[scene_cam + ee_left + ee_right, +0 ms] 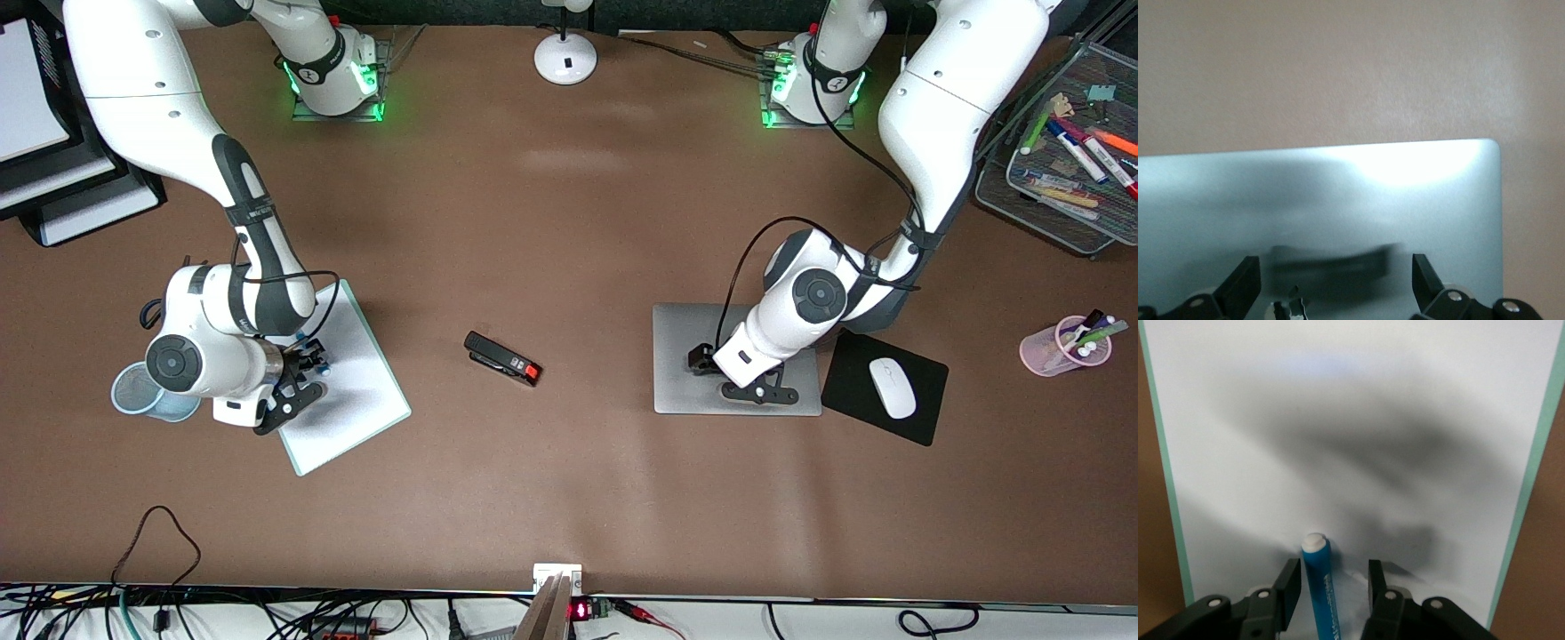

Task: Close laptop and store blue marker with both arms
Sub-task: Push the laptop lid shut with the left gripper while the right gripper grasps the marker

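The blue marker (1319, 587) lies on a white board (351, 382) with a pale green edge, toward the right arm's end of the table, and the right gripper (1328, 587) is down over it with one finger on each side of the barrel. The marker's long axis runs straight out from between the fingers, white end pointing away from the wrist, so the jaws cross it squarely; there is a wide gap on one side, and I judge them to be closing rather than firmly clamped. It is a short, bright-blue stick with faint printing along the barrel. A clear blue cup (142, 391) stands just beside that arm, a likely place to put it. At the other end, the laptop (676, 356) lies shut and flat, silver lid up, and the left gripper (1335, 283) hangs low over the lid with its fingers wide apart, holding nothing. A black stapler (502, 358) sits between the two.
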Controlling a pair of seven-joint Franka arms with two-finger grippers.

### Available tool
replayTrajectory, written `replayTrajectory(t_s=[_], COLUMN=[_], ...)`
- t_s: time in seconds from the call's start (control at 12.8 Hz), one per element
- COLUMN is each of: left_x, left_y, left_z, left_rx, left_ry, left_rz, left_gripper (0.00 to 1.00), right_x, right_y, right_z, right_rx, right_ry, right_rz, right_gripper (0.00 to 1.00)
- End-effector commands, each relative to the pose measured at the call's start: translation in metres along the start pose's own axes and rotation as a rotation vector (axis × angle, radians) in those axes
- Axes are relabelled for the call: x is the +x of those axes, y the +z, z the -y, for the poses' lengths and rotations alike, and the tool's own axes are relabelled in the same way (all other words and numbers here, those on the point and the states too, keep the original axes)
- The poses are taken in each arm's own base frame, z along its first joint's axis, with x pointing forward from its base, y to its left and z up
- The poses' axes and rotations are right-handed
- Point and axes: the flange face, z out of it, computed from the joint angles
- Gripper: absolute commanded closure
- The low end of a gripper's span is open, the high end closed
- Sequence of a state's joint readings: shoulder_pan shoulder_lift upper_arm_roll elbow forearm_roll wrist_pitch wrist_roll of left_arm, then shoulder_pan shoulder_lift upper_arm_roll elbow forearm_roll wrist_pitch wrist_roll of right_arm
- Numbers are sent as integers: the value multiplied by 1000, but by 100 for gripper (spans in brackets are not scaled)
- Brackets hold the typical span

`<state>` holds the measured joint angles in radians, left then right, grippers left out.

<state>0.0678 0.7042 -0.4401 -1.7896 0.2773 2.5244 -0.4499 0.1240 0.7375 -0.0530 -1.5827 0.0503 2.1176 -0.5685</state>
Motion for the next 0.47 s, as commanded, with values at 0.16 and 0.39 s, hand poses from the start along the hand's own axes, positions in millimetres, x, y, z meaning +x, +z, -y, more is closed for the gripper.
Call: replayTrajectory(t_s=[0.16, 0.39], left_x=[12, 10], left_y=[-84, -139], left_z=[-1, -1], left_rx=[106, 164], left_ry=[-14, -22], left_rz=[-32, -38], left_gripper=[0, 0], right_x=[2, 2], right_y=[1, 1], right_z=[0, 0], right_rx=[12, 10], right_ry=[1, 1], right_rz=[-10, -14], right_gripper=[59, 62])
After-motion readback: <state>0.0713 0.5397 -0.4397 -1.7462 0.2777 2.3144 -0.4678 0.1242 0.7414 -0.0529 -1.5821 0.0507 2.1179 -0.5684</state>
